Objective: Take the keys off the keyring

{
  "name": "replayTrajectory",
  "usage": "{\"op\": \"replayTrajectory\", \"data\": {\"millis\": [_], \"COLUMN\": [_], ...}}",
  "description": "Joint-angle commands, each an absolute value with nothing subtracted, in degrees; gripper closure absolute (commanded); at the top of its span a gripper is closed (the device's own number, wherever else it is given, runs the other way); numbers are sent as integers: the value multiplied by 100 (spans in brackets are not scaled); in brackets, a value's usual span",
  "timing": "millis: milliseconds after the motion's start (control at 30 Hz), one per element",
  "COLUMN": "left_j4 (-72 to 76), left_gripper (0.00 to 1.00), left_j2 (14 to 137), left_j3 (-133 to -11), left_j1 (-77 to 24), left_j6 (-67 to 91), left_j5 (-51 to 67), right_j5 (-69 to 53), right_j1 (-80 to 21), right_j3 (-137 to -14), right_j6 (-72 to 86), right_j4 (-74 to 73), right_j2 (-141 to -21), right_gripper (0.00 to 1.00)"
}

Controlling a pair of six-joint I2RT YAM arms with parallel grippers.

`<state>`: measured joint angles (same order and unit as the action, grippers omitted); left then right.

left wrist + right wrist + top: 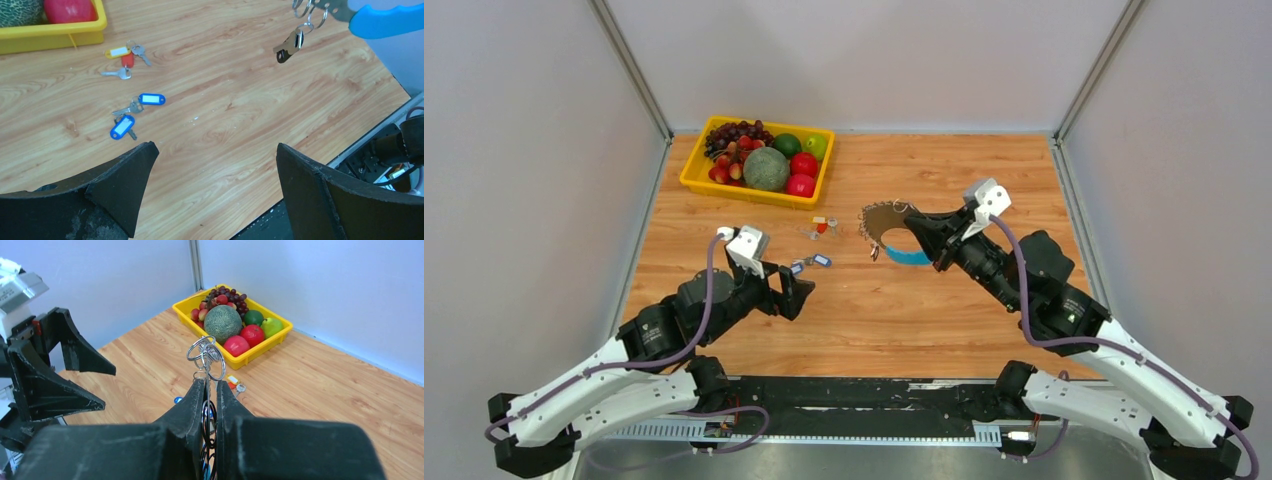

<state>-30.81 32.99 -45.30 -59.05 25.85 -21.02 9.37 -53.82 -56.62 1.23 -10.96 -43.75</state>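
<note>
Over table (874,310) centre, right hand (922,234) grips keyring (906,256)

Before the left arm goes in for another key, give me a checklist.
1. right gripper shut on keyring: ok.
2. left gripper open: ok.
3. dangling key hangs free off the keyring: ok.
4. left gripper lined up with dangling key: not ok, the key sits far toward the upper right of the left wrist view.
5. loose keys on table clear of the approach: ok.
</note>
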Motion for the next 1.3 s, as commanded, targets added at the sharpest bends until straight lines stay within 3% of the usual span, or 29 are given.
{"op": "replayTrajectory", "data": {"millis": [0,533,867,1000,1267], "left_j4": [-2634,-1308,1622,3126,3882], "left_gripper": [0,0,0,0,3], "left_j2": [3190,2870,2176,2538,4336], "left_j3": [-4331,-2934,-1193,-856,-1601], "left_j1": [-5891,-5893,-5889,-5889,-5889], "left_j6": [2734,2809,1462,621,-675], "left_j5": [-1936,-980,63,294,524], "right_j5": [1377,1783,1410,1203,862], "right_j1": [-5376,-5375,-5379,-5372,-5374], "right_j3": [-5925,-5989,-6145,-6224,-6303], "right_j6": [363,564,864,980,1148], "right_j4": [-989,-1052,-1064,-1063,-967], "right_j2": [-4103,-3721,-3561,-3530,-3665], "right_gripper": [100,100,100,100,100]}}
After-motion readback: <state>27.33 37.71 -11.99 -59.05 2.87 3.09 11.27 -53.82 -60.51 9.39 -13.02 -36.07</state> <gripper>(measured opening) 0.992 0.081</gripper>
